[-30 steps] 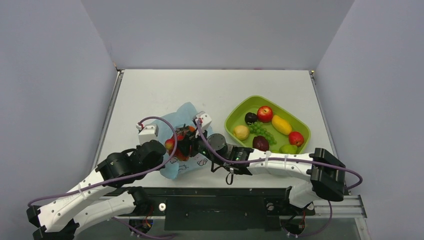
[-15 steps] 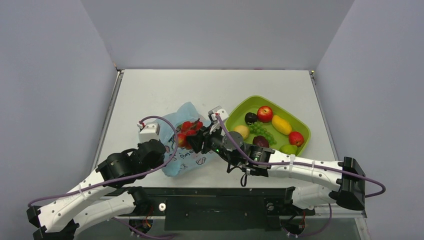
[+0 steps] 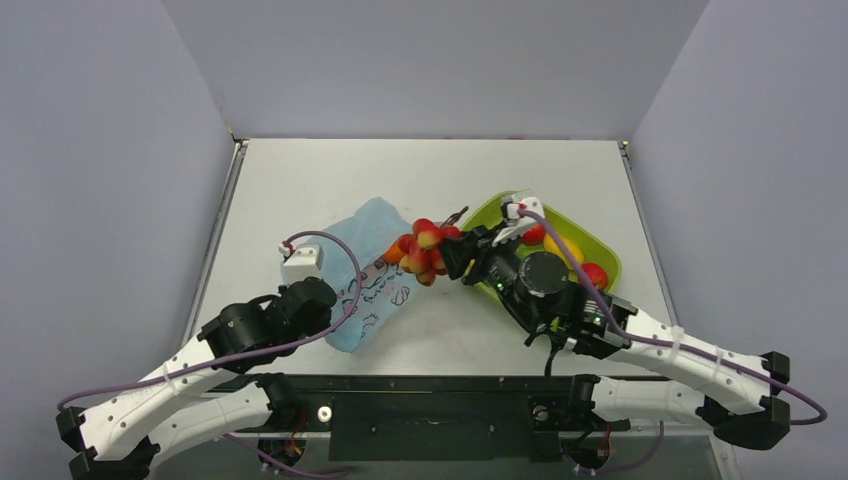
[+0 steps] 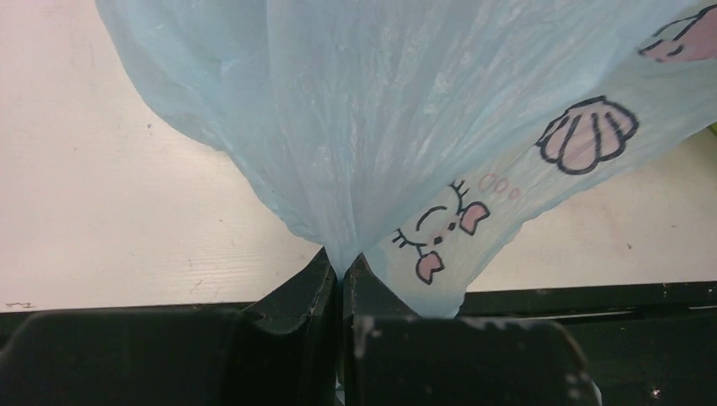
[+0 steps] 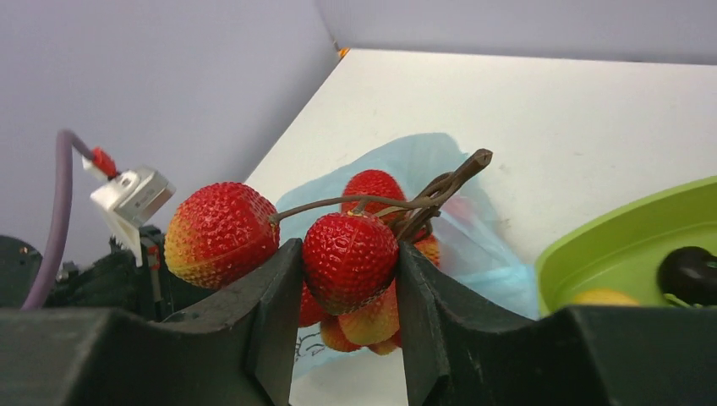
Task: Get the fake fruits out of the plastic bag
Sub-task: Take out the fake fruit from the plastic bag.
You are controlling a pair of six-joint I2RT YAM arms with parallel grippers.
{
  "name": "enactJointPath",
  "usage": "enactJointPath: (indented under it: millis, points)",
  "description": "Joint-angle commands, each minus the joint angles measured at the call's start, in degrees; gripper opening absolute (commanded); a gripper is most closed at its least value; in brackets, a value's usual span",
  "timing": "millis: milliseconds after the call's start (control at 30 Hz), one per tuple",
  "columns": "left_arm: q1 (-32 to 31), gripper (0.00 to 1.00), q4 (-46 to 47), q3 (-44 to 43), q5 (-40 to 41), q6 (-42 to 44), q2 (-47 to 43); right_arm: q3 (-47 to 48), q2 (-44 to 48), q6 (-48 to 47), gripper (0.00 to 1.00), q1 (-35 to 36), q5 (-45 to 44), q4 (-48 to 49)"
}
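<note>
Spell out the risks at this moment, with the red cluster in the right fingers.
1. The right fingers clamp just one berry of the red strawberry cluster. The rest dangle freely, so the bunch could swing or slip out.
2. The cluster hangs close to the green tray, and low berries might catch its rim.
3. The left fingers pinch only a thin fold of the plastic bag, which might pull free.

The light-blue plastic bag [image 4: 380, 101] carries black-outlined pink prints, including a smiling crab and a seashell; the fruit cluster [image 5: 349, 254] is red, yellow-tinged.
</note>
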State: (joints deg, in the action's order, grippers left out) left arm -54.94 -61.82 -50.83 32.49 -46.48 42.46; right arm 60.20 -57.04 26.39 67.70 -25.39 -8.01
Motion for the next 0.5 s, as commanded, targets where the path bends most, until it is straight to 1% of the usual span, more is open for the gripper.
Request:
enactJointPath:
  millis: [0,100,200,233,333,367,400,467]
  points:
    - [0.3,0.00,1.4,-0.5,1.9,-1.3,-1.3,4.4,6.1,2.8,0.00,-2.6,-8.2,-8.5]
    - [0.2,0.00,1.3,-0.5,2.2,-1.7,-1.6,4.4,10.6,4.1,0.00,-4.9,-7.6,-10.9]
    - [0.3,0.00,1.8,-0.5,1.4,-1.0,-1.1,4.0,12.5,4.5,0.00,-5.7,-2.4,-10.7]
    - [0.3,0.00,2.2,-0.5,0.8,-0.7,-0.9,4.0,11.9,4.6,0.00,-5.8,-0.6,-9.6]
    - [0.2,0.00,2.5,-0.6,-0.1,0.1,0.0,2.0,9.4,6.7,0.00,-5.7,9.7,-4.7]
    - [0.2,0.00,2.5,-0.6,-0.3,0.2,0.0,1.6,7.3,7.2,0.00,-5.6,11.7,-1.3]
    - [0.3,0.00,2.6,-0.6,-0.4,0.2,-0.3,1.2,6.3,8.1,0.00,-5.2,15.8,0.3]
    - [0.3,0.00,2.7,-0.5,-0.4,0.2,-1.1,2.5,1.3,7.6,0.00,-3.3,18.8,3.0]
